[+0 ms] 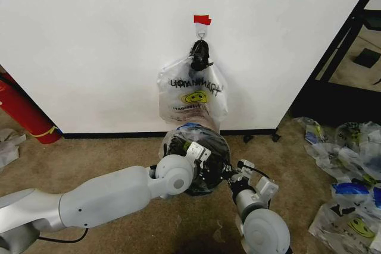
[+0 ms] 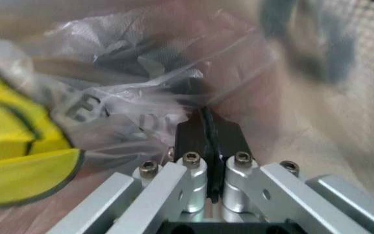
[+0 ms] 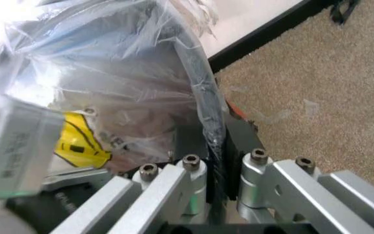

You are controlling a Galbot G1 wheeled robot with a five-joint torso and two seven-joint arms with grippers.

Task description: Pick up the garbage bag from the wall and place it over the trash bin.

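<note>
Left end effector (image 2: 208,127) is clamping fully closed on a fold of the garbage bag (image 1: 189,128). Right end effector (image 3: 218,146) is pinching closed on film at the trash bin (image 3: 200,83) rim. Both are gripping film, likely to be spreading the bag mouth over the bin. Bin is sitting on the carpet floor (image 1: 119,153) below the wall (image 1: 89,40), where another bag (image 1: 191,96) is hanging. Film is hiding the bin interior; how far the rim is covered is unclear.
</note>
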